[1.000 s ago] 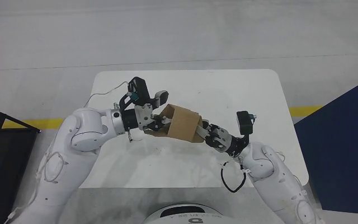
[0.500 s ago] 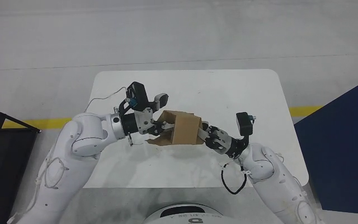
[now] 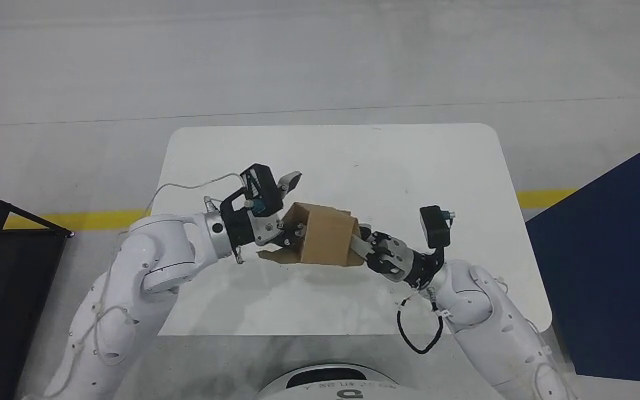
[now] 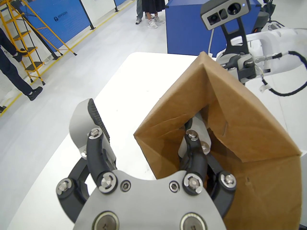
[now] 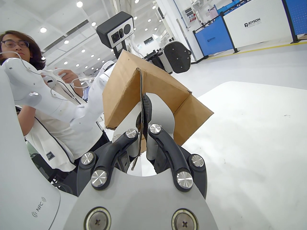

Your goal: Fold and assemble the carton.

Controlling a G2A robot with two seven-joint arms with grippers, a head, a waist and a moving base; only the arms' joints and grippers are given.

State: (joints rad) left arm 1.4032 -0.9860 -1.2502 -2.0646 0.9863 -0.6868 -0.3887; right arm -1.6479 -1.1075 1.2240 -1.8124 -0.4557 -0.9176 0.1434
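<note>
The carton [image 3: 325, 235] sits over the middle of the desk [image 3: 420, 160], between the 2 arms. The right end effector [image 5: 144, 113] is clamped narrow on its wall edge. The left end effector [image 4: 146, 118] is spread wide, 1 finger inside the carton's open end and the other outside it.

We are holding our left arm [image 3: 165, 255] bent at the elbow, its forearm pointing at one open end of the carton [image 3: 322, 235]. Our left gripper [image 3: 290, 207] is standing spread wide: one finger [image 4: 195, 130] is reaching inside the carton under a folded flap, while the other finger [image 4: 94, 113] is standing free outside it, touching nothing. Our right arm [image 3: 480, 300] is coming in from the carton's opposite end, forearm low and angled toward it. Our right gripper [image 3: 362, 243] is pinching that end's wall edge, its fingers [image 5: 158, 111] pressing together on the cardboard from both sides.
</note>
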